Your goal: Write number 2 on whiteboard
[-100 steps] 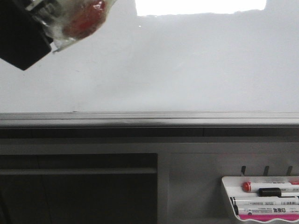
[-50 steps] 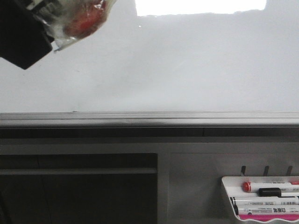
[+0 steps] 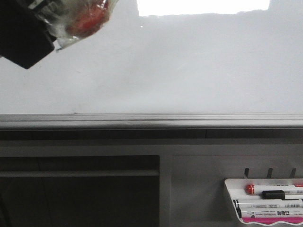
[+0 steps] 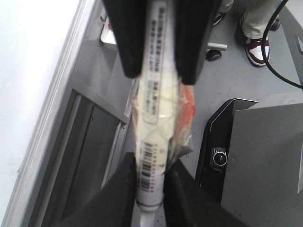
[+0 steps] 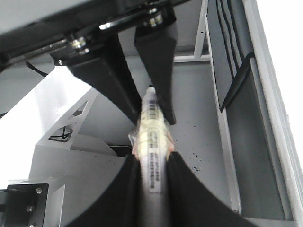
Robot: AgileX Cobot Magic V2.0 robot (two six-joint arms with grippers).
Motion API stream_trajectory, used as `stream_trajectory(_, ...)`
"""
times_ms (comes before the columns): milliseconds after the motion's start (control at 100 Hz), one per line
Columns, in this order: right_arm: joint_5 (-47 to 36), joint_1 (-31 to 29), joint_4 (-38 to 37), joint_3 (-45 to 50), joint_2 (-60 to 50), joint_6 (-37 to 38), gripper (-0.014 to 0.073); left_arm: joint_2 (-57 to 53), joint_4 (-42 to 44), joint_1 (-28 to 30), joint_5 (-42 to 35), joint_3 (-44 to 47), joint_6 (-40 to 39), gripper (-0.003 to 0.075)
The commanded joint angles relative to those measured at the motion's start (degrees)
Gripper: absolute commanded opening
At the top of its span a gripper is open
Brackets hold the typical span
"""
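The whiteboard [image 3: 180,66] fills the upper front view above its grey lower rail [image 3: 151,120]. No number 2 shows on it. Both grippers hold one white marker wrapped in clear tape with a red patch. My left gripper [image 4: 150,165] is shut on the marker [image 4: 154,123] near its barcode end. My right gripper [image 5: 152,163] is shut on the marker's barrel [image 5: 152,137]. Each wrist view shows the other gripper's fingers [image 4: 128,42] [image 5: 161,61] closed on the far end. In the front view a black gripper body [image 3: 21,38] and the taped marker [image 3: 80,21] sit at the top left, in front of the board.
A small white tray [image 3: 231,201] of markers hangs at the lower right under the rail. A dark cabinet opening [image 3: 80,189] lies lower left. A person's shoes [image 4: 255,45] and a black camera base [image 4: 220,158] are on the floor.
The gripper body and taped marker at the top left of the front view have crept slightly upward. Nothing else has moved.
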Motion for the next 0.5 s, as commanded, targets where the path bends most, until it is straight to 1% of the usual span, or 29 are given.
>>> stream_trajectory(0,-1.21,0.13,2.67,-1.83,-1.27,-0.95,-0.0048,-1.01,-0.87,-0.42,-4.04,-1.98,-0.13,0.0038)
stream_trajectory(90,-0.98,0.13,2.67,-1.83,-1.27,-0.95,-0.0048,-1.01,-0.78,-0.42,-4.13,-1.98,-0.13,0.006)
stream_trajectory(120,-0.98,0.0,2.67,-1.83,-1.27,-0.95,-0.0048,-1.01,-0.56,-0.31,-4.16,-1.98,-0.13,0.0079)
stream_trajectory(160,-1.17,0.0,2.67,-1.83,-1.27,-0.95,-0.0048,-1.01,-0.32,-0.3,-4.26,-1.98,-0.13,0.0126)
stream_trajectory(230,-1.3,-0.08,2.67,-1.83,-1.37,-0.42,-0.0048,-1.01,0.8,-0.3,-4.73,-1.98,-0.13,0.0244)
stream_trajectory(260,-1.3,-0.08,2.67,-1.83,-1.37,-0.31,-0.0048,-1.12,1.12,-0.3,-5.04,-1.98,-0.13,0.0312)
stream_trajectory(270,-1.3,-0.08,2.67,-1.83,-1.37,-0.31,-0.0048,-1.12,1.29,-0.3,-5.19,-1.98,-0.13,0.0312)
stream_trajectory(280,-1.3,-0.08,2.67,-1.83,-1.37,-0.31,-0.0048,-1.12,1.3,-0.3,-5.16,-1.98,-0.13,0.035)
stream_trajectory(350,-1.15,-0.13,2.67,-1.83,-1.73,0.12,-0.0048,-1.38,2.72,-0.3,-6.12,-1.98,-0.84,0.0455)
stream_trajectory(410,-0.91,-0.8,2.67,-1.83,-2.15,0.71,-0.0048,-2.02,4.39,-0.04,-7.08,-1.98,-2.55,0.0496)
stream_trajectory(490,-0.91,-3.12,2.53,-1.83,-2.96,3.08,-0.0048,-3.37,5.04,1.36,-7.16,-1.98,-3.49,0.0501)
